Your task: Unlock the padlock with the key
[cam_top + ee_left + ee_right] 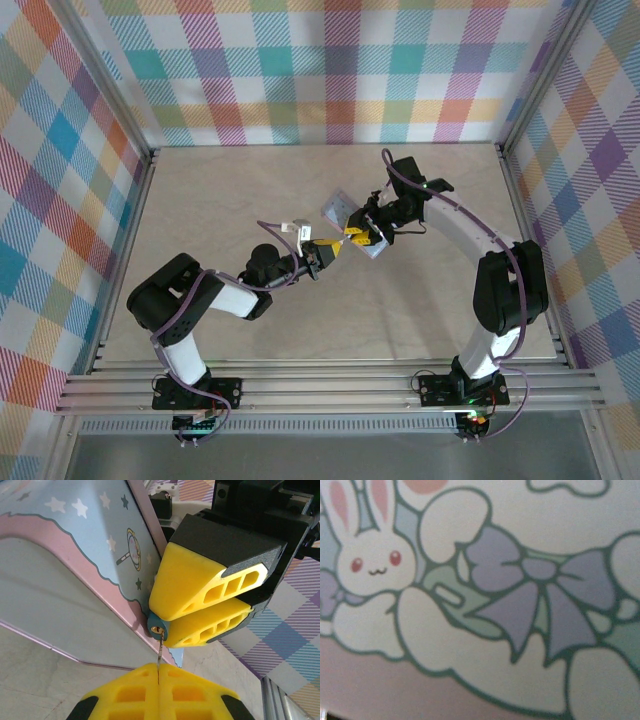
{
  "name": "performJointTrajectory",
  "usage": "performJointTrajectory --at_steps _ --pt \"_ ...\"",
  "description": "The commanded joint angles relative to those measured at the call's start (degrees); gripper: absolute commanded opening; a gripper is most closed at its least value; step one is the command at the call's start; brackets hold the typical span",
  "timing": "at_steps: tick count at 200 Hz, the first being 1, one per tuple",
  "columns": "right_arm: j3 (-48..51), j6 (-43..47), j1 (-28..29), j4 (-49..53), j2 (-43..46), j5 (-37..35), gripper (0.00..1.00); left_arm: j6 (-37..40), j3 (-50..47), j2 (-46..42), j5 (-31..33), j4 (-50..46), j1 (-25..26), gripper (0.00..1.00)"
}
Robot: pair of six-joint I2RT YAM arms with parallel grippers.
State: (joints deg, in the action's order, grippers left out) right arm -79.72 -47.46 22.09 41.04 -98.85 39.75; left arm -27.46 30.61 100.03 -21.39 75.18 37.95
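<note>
Above the middle of the bench [250,180], the left claw [159,672] is closed on the head of the key [159,656], whose thin blade meets the brass keyhole of the small teal padlock [154,623]. The right claw [358,236] is clamped around the padlock at the edge of a pastel star-printed case [75,580], held tilted off the bench. The right wrist view shows the case's bunny-and-bow print close up.

Body of padlock [154,622] hidden between right gripper's fingers [200,580]; teal keyhole end shows. Head of key [159,655] buried between left gripper's fingers [130,694], cropped at picture's edge. Bunny print [370,565] blurred.
</note>
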Motion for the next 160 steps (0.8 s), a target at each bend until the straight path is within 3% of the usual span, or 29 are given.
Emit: performJointTrajectory --at_steps 1,160 --pt "-1.1 2.0 0.4 -0.2 0.0 4.6 0.00 0.3 1.6 -0.3 0.2 3.3 -0.5 0.00" --pt "-2.1 3.5 0.3 1.4 -0.5 9.2 0.00 -0.1 1.1 -2.7 -1.1 3.5 -1.0 0.00"
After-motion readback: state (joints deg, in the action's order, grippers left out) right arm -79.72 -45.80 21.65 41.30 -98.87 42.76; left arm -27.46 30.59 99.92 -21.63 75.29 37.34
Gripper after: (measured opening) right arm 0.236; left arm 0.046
